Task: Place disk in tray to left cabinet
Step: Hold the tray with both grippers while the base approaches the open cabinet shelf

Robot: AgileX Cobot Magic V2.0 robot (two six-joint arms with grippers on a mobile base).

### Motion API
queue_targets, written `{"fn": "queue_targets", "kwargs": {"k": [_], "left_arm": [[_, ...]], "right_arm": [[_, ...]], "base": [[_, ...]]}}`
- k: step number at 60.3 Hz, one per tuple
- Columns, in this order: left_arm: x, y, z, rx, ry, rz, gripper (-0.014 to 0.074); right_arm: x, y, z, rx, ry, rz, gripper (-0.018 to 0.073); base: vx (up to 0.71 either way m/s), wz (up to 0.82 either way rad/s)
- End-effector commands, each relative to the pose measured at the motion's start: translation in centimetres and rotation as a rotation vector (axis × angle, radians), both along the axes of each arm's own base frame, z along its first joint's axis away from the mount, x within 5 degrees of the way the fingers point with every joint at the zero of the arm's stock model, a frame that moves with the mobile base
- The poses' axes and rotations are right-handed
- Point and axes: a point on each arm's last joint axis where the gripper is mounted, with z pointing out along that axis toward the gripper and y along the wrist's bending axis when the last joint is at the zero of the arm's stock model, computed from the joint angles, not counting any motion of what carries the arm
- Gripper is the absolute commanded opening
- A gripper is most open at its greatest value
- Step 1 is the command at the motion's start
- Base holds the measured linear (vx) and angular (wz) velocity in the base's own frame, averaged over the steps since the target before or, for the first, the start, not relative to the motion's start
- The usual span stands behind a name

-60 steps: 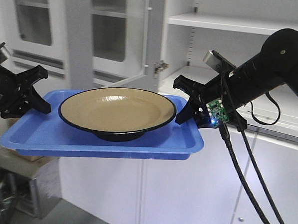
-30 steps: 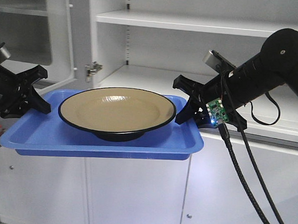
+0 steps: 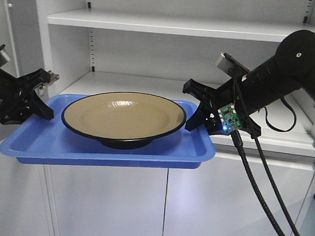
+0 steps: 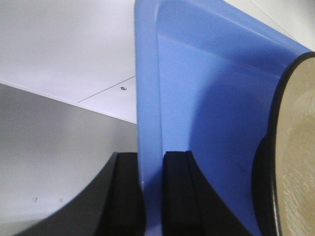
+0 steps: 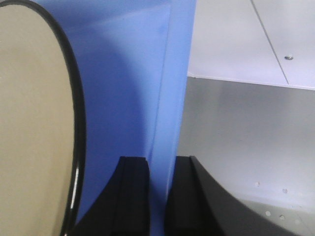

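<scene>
- Before the left cabinet (image 3: 178, 25), the tray (image 3: 50, 140) hangs mid-air, the disk (image 3: 123, 116) at its centre.
- Each end rim is clamped, by the left pincer (image 3: 42, 95) and the right pincer (image 3: 195, 107) — thin plastic, probably bendy.
- Glossy and breakable by its look, the disk may slide if tilted — hold by the tray, level.

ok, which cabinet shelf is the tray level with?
The lower shelf, right behind the tray at about rim height. The upper shelf sits well above the plate.

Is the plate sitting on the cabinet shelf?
No, the disk lies in the tray, held in the air before the shelf.
</scene>
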Motion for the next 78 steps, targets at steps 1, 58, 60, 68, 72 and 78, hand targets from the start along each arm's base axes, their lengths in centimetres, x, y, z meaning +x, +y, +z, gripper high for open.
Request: {"fn": "queue_targets", "kwargs": {"k": [1,58,60,68,72,78], "left_arm": [[-2.31,-2.05,4.30,-0.158,-0.111,-0.065,-0.0002],[-2.31,-2.05,4.30,-0.158,-0.111,-0.065,-0.0001],[-2.31,-2.05,4.30,-0.158,-0.111,-0.065,-0.0001],[-2.31,-2.05,4.30,-0.158,-0.111,-0.065,0.0000],[-2.31,-2.05,4.30,-0.158,-0.111,-0.065,0.0000],[-2.31,-2.05,4.30,-0.158,-0.111,-0.065,0.0000]], "right_arm": [[-2.70,1.29,4.32,0.159,-0.087,0.076,-0.0001],[-2.70,1.29,4.32,0.159,-0.087,0.076,-0.0001],[-2.70,1.29,4.32,0.159,-0.087,0.076,-0.0001],[-2.70,1.29,4.32,0.159,-0.087,0.076,-0.0001],[-2.70,1.29,4.32,0.159,-0.087,0.076,-0.0001],[-2.70,1.29,4.32,0.159,-0.087,0.076,-0.0001]], "base": [[0.19,-0.13],[0.18,-0.15],[0.13,-0.18],[0.12,-0.14],[0.10,-0.10],[0.07,-0.06]]}}
